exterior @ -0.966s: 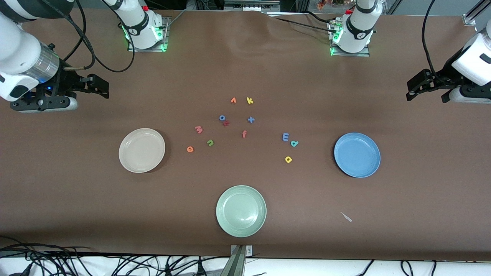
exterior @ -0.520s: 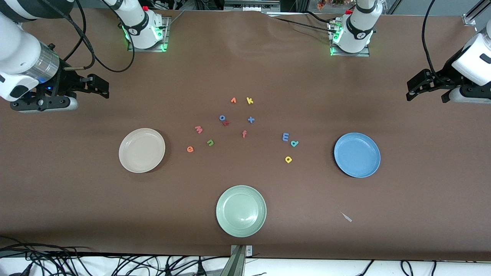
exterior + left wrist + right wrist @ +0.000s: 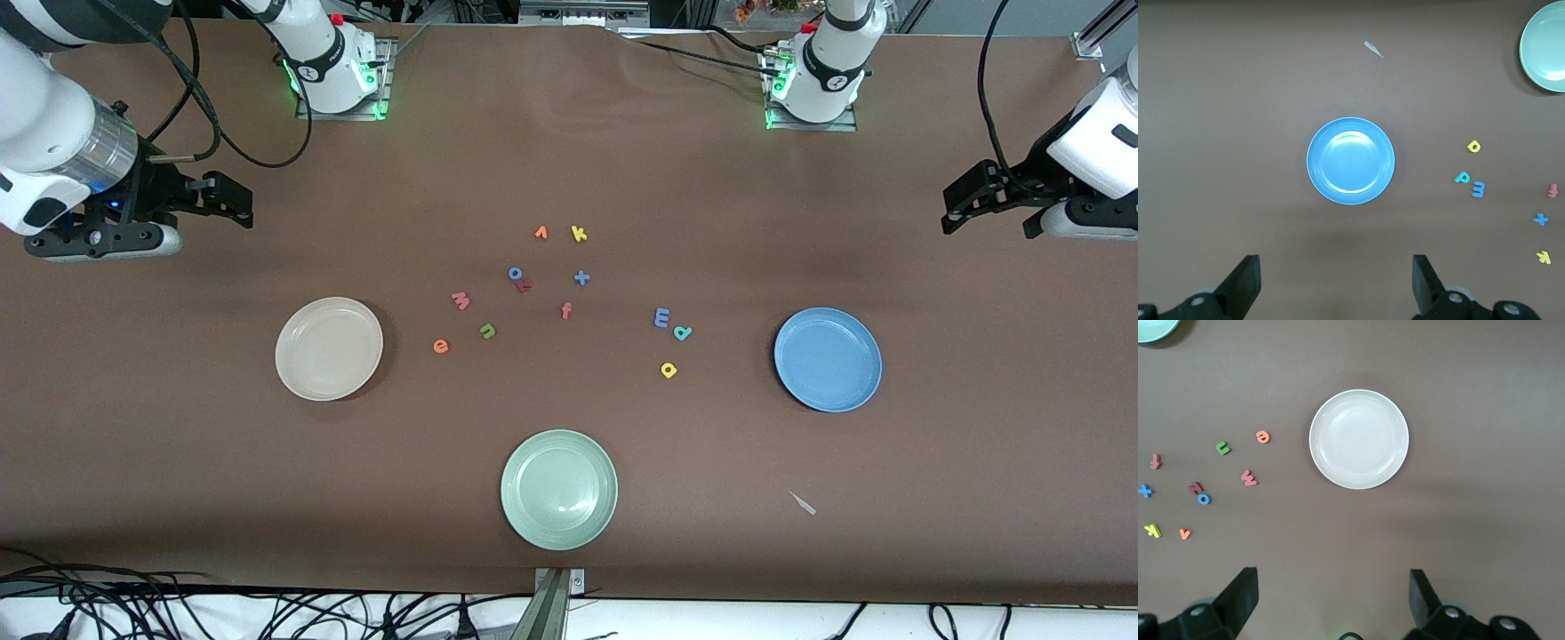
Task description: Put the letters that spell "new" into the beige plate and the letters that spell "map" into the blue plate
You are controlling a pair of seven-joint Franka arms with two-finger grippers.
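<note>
The empty beige plate (image 3: 329, 348) (image 3: 1359, 439) lies toward the right arm's end. Beside it sit the orange e (image 3: 441, 346) (image 3: 1263, 437), green n (image 3: 487, 331) (image 3: 1223, 447) and pinkish-red w (image 3: 460, 300) (image 3: 1249, 478). The empty blue plate (image 3: 828, 359) (image 3: 1350, 161) lies toward the left arm's end, with the blue m (image 3: 661, 317) (image 3: 1478, 189), teal letter (image 3: 682, 333) (image 3: 1461, 177) and yellow letter (image 3: 669, 370) (image 3: 1474, 146) beside it. My right gripper (image 3: 233, 203) (image 3: 1331, 580) hangs open high over the table's end, as does my left gripper (image 3: 989, 227) (image 3: 1336, 267). Both hold nothing.
A pale green plate (image 3: 559, 489) lies nearest the front camera. In the middle lie an orange-red f (image 3: 565, 310), blue o (image 3: 516, 274) touching a small red letter (image 3: 524, 285), blue cross (image 3: 581, 278), yellow k (image 3: 579, 234) and orange letter (image 3: 540, 233). A small scrap (image 3: 803, 503) lies near the front edge.
</note>
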